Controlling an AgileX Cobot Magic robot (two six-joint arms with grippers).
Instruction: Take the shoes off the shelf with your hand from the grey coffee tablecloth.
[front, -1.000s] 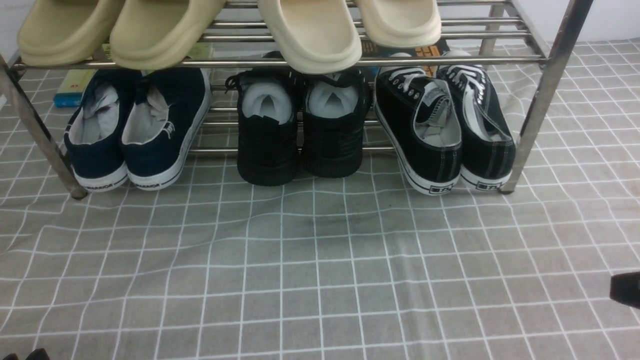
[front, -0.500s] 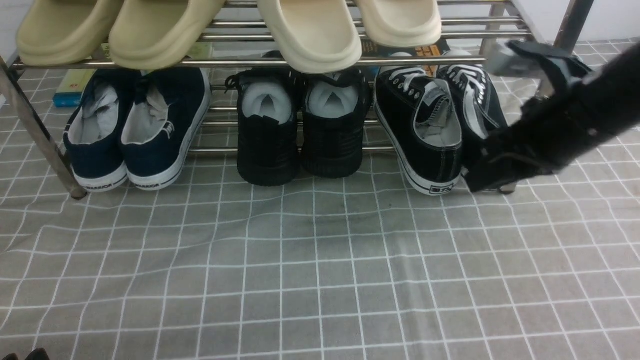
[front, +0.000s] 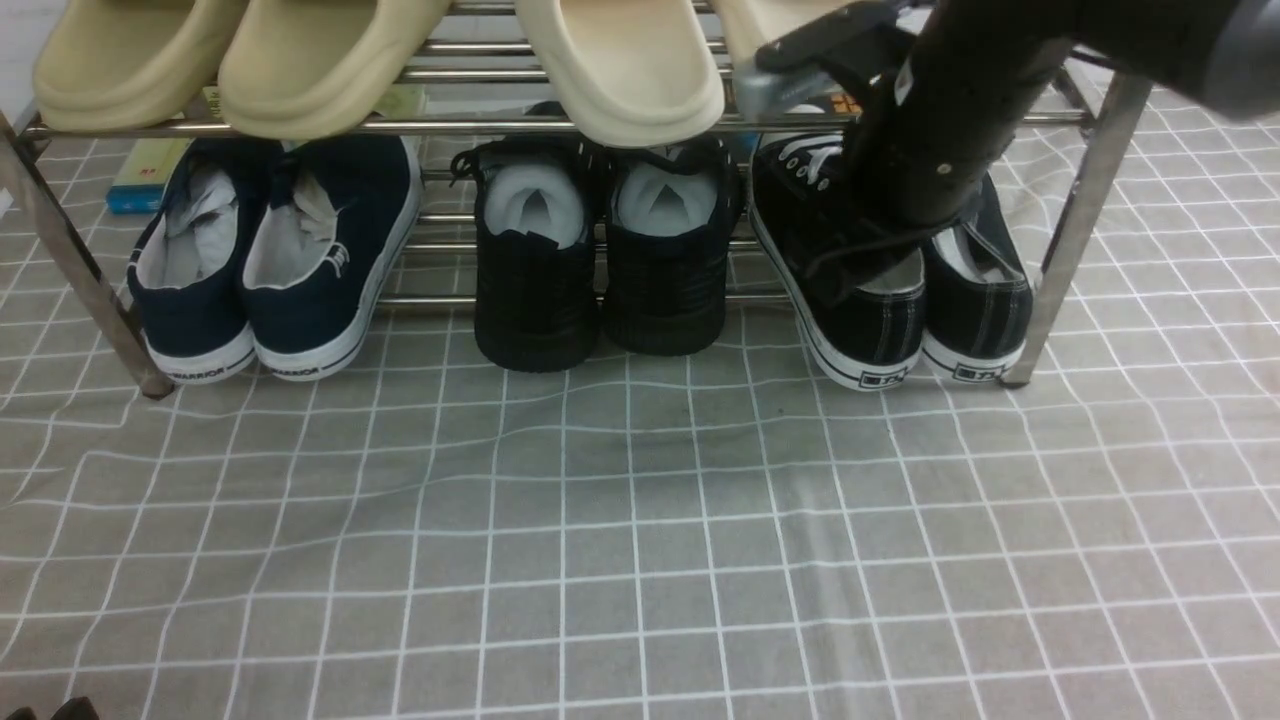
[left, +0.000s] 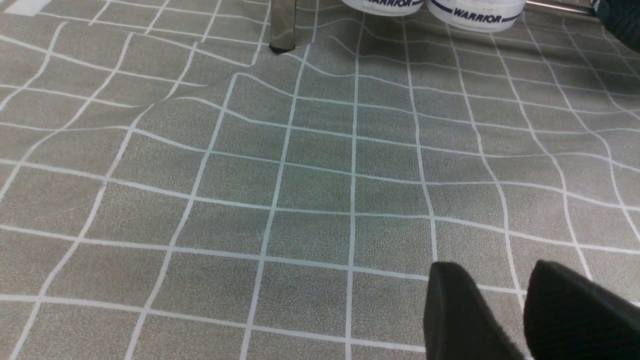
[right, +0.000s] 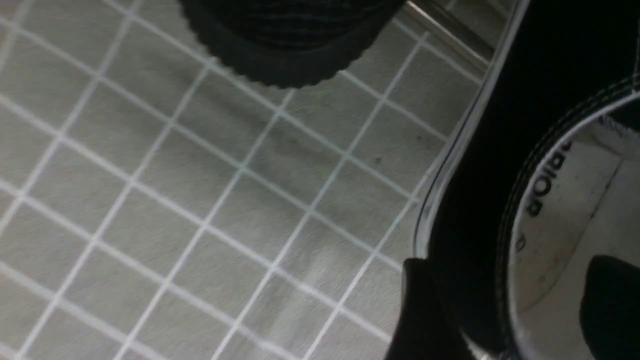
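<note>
The shoes, black canvas sneakers with white laces and soles (front: 975, 300), stand at the right end of the shelf's (front: 1075, 220) lower tier, heels over the checked grey tablecloth (front: 640, 520). My right arm (front: 940, 130) reaches down from the upper right and covers most of the pair. In the right wrist view my right gripper (right: 510, 305) is open astride the side wall of the pair's left shoe (right: 465, 150). One finger (right: 415, 300) is outside it, the other (right: 610, 300) over the grey insole. My left gripper (left: 500, 285) hovers low over bare cloth, tips close together, holding nothing.
Navy sneakers (front: 270, 260) and all-black sneakers stuffed with white paper (front: 600, 260) share the lower tier. Beige slippers (front: 330, 60) overhang the top tier's front bar, close above my right arm. A blue box (front: 140, 180) lies behind the shelf's left leg (front: 70, 270).
My right arm swept in from the right edge, passed in front of the pair's right shoe and now hangs over the pair's left shoe. The shoes and the left arm stay put.
</note>
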